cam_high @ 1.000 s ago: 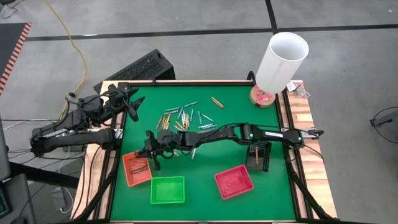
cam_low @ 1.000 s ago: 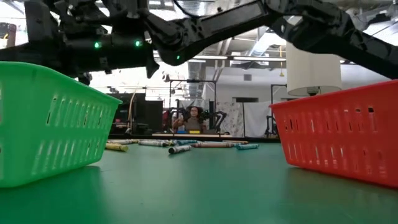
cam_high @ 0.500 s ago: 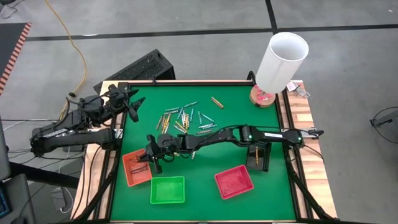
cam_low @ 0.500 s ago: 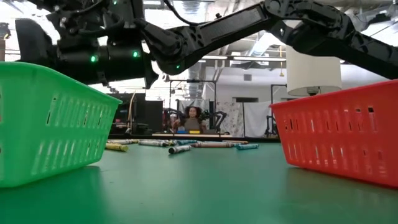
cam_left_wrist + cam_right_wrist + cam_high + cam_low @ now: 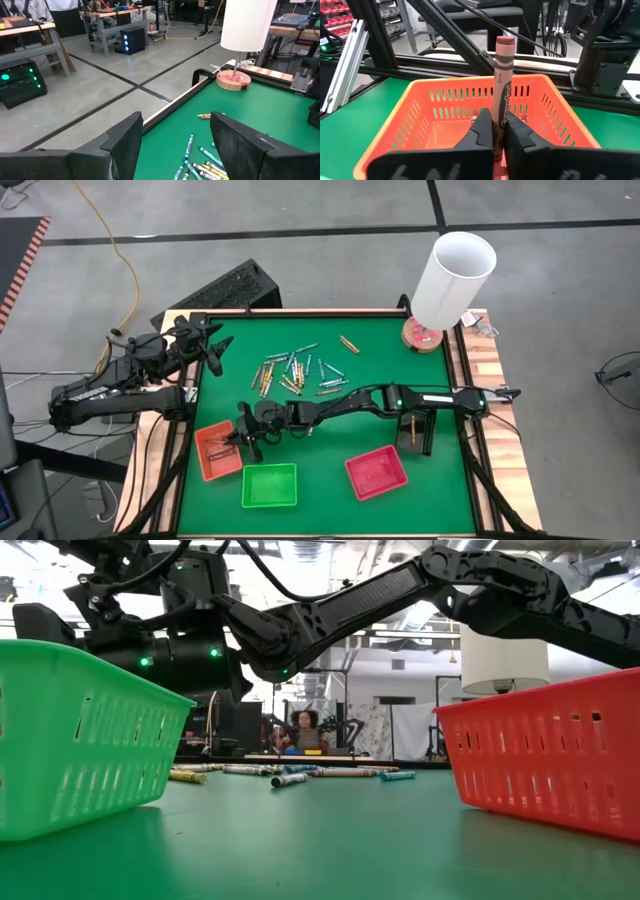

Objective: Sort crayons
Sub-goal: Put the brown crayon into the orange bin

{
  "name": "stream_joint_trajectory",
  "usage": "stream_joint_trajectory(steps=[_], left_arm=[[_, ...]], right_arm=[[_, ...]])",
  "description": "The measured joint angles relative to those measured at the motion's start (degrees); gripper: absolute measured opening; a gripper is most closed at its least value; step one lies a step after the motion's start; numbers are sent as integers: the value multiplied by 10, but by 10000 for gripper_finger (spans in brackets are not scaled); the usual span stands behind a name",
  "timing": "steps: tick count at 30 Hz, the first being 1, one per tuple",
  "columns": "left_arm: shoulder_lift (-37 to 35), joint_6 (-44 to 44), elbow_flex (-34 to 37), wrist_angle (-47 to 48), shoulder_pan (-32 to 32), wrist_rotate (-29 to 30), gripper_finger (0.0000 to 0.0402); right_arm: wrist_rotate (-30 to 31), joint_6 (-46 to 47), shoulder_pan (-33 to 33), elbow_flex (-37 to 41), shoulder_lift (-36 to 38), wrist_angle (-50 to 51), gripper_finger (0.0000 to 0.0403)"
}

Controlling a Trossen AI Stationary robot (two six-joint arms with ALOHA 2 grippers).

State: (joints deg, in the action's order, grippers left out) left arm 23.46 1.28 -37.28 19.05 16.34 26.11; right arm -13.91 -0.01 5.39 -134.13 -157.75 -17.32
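Note:
My right gripper (image 5: 499,125) reaches across the table to the orange tray (image 5: 445,85) at the near left and is shut on a reddish-brown crayon (image 5: 503,75). In the high view it hangs at the tray's right rim (image 5: 238,442). A loose heap of crayons (image 5: 292,370) lies flat on the green mat at the far middle. One gold crayon (image 5: 348,344) lies apart from them. My left gripper (image 5: 175,135) waits open at the table's far left corner (image 5: 213,346), with nothing between its fingers. My right gripper pinches the brown crayon's lower part (image 5: 500,116) between its two fingers. The fingers come level from the table's right and lie across the crayon. The crayon stands upright, its top end (image 5: 505,42) well above the fingers. The fingers hide its lower end.
A green tray (image 5: 270,485) and a red tray (image 5: 377,472) sit near the front edge. A black tray (image 5: 418,430) holding a crayon stands under the right arm. A white lamp (image 5: 455,275) on a wooden base stands at the far right corner.
My right gripper has sunk and shifted a little toward the table's near left, coming down over the orange tray with the brown crayon.

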Motion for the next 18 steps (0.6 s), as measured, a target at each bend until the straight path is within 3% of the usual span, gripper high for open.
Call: stream_joint_trajectory(steps=[7, 18], left_arm=[[0, 0, 0, 0, 0, 0, 222], [0, 0, 0, 8, 0, 0, 222]], right_arm=[[0, 0, 0, 0, 0, 3, 62], [1, -5, -4, 0, 1, 4, 66]])
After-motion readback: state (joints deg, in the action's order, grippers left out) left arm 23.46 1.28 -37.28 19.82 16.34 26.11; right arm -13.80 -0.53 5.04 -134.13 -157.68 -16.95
